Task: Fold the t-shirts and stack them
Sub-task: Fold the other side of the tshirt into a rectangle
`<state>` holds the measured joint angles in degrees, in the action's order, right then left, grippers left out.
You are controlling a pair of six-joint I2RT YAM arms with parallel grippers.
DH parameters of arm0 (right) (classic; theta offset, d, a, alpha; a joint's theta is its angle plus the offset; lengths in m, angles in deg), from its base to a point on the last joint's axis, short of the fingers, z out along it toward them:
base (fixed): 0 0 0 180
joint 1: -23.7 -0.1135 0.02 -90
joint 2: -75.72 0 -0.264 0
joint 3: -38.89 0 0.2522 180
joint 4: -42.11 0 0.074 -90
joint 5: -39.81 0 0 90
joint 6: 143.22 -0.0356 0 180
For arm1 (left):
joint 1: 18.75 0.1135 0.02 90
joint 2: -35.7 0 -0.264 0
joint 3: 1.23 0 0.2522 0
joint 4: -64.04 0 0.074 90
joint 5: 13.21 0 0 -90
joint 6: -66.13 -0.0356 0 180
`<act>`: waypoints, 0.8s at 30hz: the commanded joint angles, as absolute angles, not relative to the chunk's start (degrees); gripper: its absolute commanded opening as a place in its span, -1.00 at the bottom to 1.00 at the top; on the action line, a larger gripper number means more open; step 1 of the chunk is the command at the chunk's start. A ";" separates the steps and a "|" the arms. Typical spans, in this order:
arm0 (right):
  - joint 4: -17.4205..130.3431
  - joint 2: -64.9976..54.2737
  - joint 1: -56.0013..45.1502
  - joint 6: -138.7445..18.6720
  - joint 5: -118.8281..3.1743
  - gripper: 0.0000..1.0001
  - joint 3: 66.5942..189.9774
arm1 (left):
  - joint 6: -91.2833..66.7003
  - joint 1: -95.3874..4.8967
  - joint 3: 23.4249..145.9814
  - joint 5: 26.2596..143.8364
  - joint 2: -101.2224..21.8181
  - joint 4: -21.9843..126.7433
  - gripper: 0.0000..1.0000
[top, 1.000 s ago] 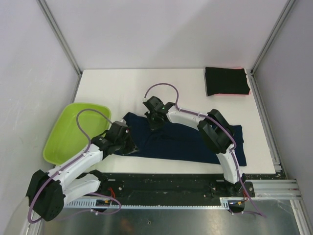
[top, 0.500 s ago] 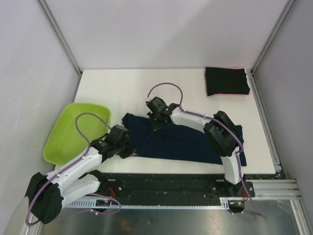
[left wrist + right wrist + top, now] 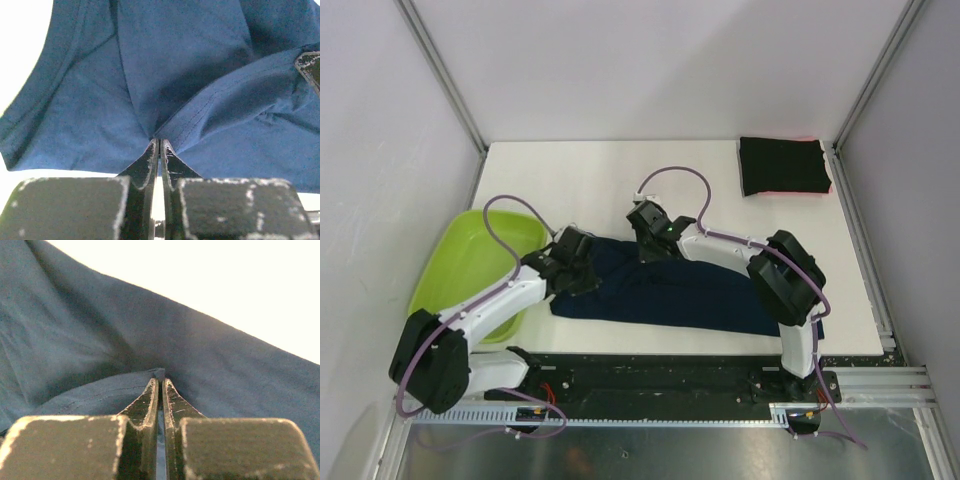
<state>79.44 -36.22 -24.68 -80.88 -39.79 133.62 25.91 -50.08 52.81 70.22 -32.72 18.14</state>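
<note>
Navy t-shirt (image 3: 680, 292) cloth is pinched between closed left fingers (image 3: 144, 165) and closed right fingers (image 3: 146, 402).

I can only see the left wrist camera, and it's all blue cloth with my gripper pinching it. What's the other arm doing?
Observer: The right gripper is shut on the same navy t-shirt, pinching a fold at its far edge.
Kid: Is there another shirt anywhere?
Observer: Yes, a black t-shirt lies folded in the far right corner of the table, with a red-pink edge peeking out beneath it.
Kid: What's on my side?
Observer: A lime-green tub sits at the table's left edge, just left of the left gripper.
</note>
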 commanded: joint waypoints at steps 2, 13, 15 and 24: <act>73.97 -34.18 -24.99 -86.08 -31.79 -0.95 133.34 | 20.60 -48.42 58.58 63.77 -37.39 18.42 -0.86; 74.92 -34.12 -24.76 -87.10 -30.79 -0.52 133.38 | 14.61 -43.74 63.32 64.29 -43.13 18.79 -0.42; 76.10 -33.08 -24.62 -86.92 -30.46 -0.27 133.35 | 13.39 -43.08 63.95 65.73 -42.28 18.76 -0.11; 80.07 -28.10 -25.23 -86.91 -30.77 -0.10 130.20 | 15.54 -44.38 58.27 76.96 -38.56 19.60 -0.07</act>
